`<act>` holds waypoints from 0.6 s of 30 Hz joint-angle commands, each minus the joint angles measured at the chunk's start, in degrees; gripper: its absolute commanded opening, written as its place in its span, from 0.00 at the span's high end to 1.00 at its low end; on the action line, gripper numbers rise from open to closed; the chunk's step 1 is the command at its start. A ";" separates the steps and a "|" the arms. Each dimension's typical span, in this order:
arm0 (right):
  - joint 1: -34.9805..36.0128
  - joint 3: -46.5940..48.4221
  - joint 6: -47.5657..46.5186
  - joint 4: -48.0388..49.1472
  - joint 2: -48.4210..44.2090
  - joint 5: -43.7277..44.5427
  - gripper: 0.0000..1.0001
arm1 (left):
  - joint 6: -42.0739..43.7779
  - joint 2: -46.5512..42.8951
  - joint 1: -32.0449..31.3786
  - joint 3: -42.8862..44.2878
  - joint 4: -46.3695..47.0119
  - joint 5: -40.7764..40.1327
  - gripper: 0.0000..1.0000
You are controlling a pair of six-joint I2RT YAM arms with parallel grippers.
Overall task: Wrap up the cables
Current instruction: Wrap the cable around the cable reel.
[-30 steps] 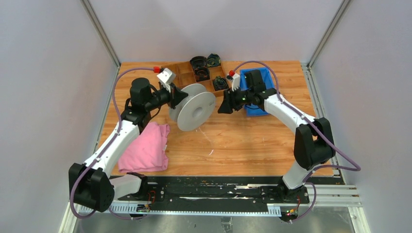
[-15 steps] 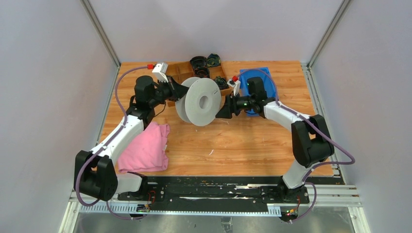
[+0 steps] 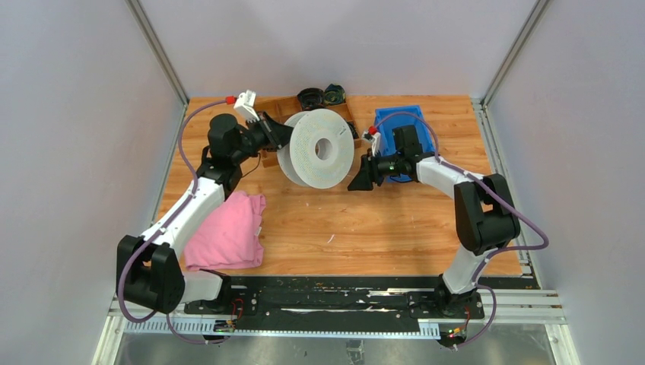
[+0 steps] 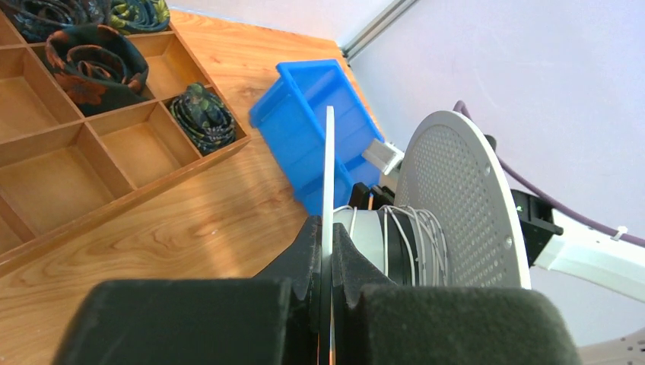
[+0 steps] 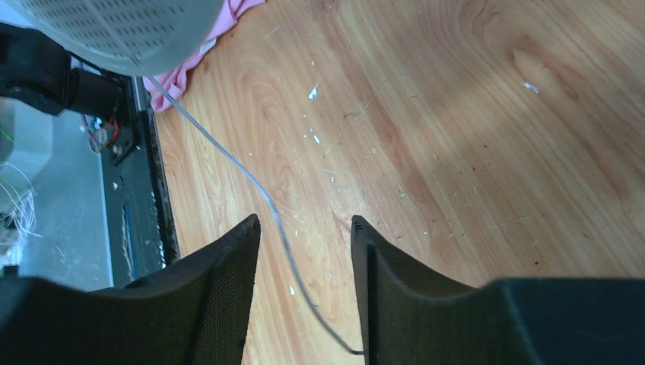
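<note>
Swinging the spool (image 3: 319,148) toward the table's (image 3: 426,228) far edge, the left gripper (image 4: 327,228) stays clamped on its rim, probably winding. The right gripper (image 5: 304,228) straddles the cable (image 5: 228,163), fingers apart.

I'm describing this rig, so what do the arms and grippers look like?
White links, black joints on left arm and right arm, each with a purple hose. The left gripper and right gripper: black wedge fingers, white red-tipped block above.

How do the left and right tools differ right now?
The left tool is shut on the flange rim of the spool; the right tool is open. The left tool holds the spool up; the right tool grips nothing, the cable only passing between its fingers. Both have black fingers.
</note>
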 commanded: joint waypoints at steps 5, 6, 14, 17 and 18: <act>-1.82 0.41 -5.33 -5.77 -0.72 -1.98 0.67 | -5.70 0.27 0.85 2.72 4.68 0.69 1.00; -1.85 0.41 -5.81 -6.40 -1.38 -1.89 0.67 | -5.88 0.27 0.88 2.67 4.68 0.54 1.00; -1.65 -0.09 -3.41 -7.83 -5.65 -2.07 0.99 | -8.47 0.49 0.96 2.40 1.17 -1.82 1.00; -0.45 -0.40 -0.93 -7.70 -8.06 -0.75 0.99 | -9.69 1.11 0.95 3.76 -4.35 -5.05 1.00; 0.15 -0.65 -0.23 -7.62 -9.31 -0.22 0.99 | -10.25 1.48 0.95 4.55 -7.24 -6.15 1.00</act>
